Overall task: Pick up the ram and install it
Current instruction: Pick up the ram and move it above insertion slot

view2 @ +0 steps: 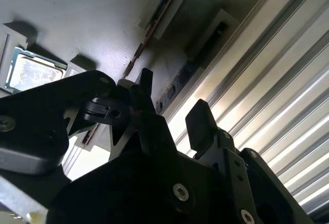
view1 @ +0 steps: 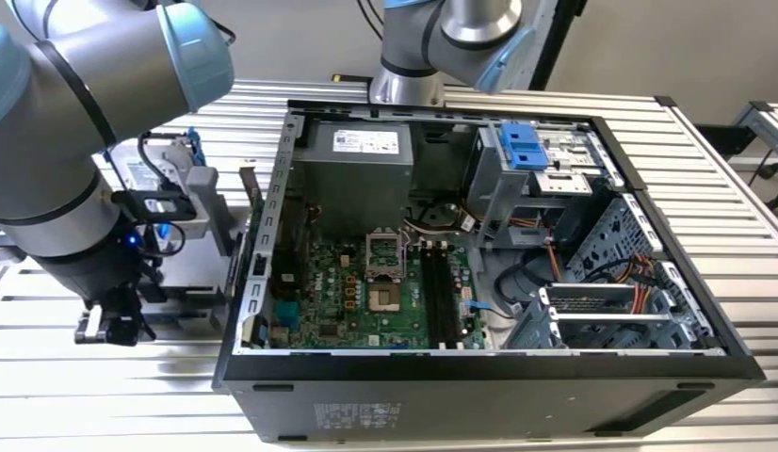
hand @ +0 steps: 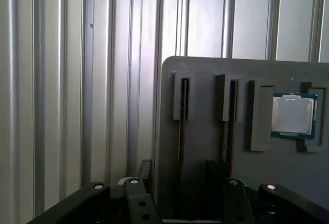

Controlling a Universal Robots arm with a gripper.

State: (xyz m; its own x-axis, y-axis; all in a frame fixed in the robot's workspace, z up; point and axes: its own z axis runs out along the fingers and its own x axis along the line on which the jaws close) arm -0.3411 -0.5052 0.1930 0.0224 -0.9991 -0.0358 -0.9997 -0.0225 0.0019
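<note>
Ram (hand: 182,126) sits on edge in a slot of the grey holder (hand: 205,70), beside a second stick (hand: 226,131), which I judge leaves its long edge free to pinch. My claw (view2: 172,99) hovers near it, spread wide and empty.

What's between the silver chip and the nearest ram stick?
First wrist view: a raised gray rib of the holder stands between the silver chip and ram stick.
</note>
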